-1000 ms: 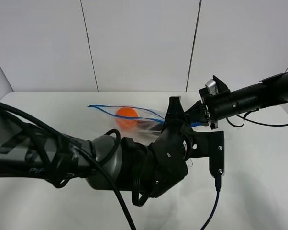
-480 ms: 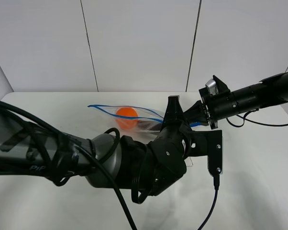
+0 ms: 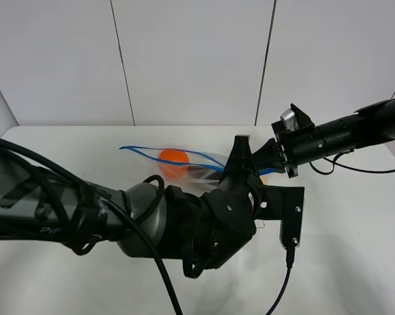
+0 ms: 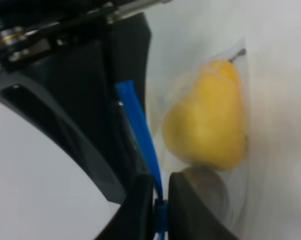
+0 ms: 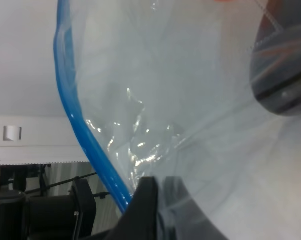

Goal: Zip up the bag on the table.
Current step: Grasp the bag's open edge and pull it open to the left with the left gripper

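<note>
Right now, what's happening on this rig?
Both arms have the bag on the table. The left gripper is pinched on its blue zipper strip beside a yellow fruit. The right gripper clamps the plastic at the bag's end. In the high view the strip runs as two separate lines leftward, so that stretch looks not yet zipped.

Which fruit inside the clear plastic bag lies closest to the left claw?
The yellow pear-shaped fruit, beside the left claw pinching the blue zipper strip; the round orange fruit sits farther away.
</note>
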You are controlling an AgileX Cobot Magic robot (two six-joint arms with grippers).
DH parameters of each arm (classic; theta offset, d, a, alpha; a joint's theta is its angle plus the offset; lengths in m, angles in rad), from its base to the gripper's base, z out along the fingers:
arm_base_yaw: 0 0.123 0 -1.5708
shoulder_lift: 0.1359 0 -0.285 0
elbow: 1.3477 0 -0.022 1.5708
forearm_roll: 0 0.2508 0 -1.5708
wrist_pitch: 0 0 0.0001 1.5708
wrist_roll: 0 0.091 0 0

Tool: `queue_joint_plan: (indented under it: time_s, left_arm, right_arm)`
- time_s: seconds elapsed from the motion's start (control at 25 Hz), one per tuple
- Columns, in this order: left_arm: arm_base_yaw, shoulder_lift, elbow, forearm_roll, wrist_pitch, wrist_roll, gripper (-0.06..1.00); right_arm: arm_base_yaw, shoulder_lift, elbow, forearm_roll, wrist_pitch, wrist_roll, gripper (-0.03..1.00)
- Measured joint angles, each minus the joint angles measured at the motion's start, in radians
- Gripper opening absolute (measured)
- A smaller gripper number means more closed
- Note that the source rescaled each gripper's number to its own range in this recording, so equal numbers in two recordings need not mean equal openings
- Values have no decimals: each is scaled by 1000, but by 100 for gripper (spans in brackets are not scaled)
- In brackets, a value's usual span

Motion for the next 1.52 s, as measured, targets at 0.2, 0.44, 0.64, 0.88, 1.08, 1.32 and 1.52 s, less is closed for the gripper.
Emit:
queue_joint_plan:
  time_s: [0.2,0.44,0.64,0.88,1.08,1.32,1.52]
  left_arm:
    - [0,0,-2,-49,9,95,0]
    - [-1,0,-2,-71,48,109,0]
    - [-1,0,-2,-91,89,112,0]
    - [0,-9,33,-89,115,116,0]
    - [41,-59,122,-89,115,116,0]
    - [100,-148,203,-91,109,116,0]
    - [155,-179,279,-92,108,116,0]
  right_arm:
    - [0,0,0,-7,1,0,0]
    - [0,0,0,-6,2,0,0]
    - [0,0,0,-6,1,0,0]
    - [0,0,0,-13,2,0,0]
    - [0,0,0,-18,1,0,0]
    - [0,0,0,-18,5,-1,0]
    - [0,0,0,-18,5,-1,0]
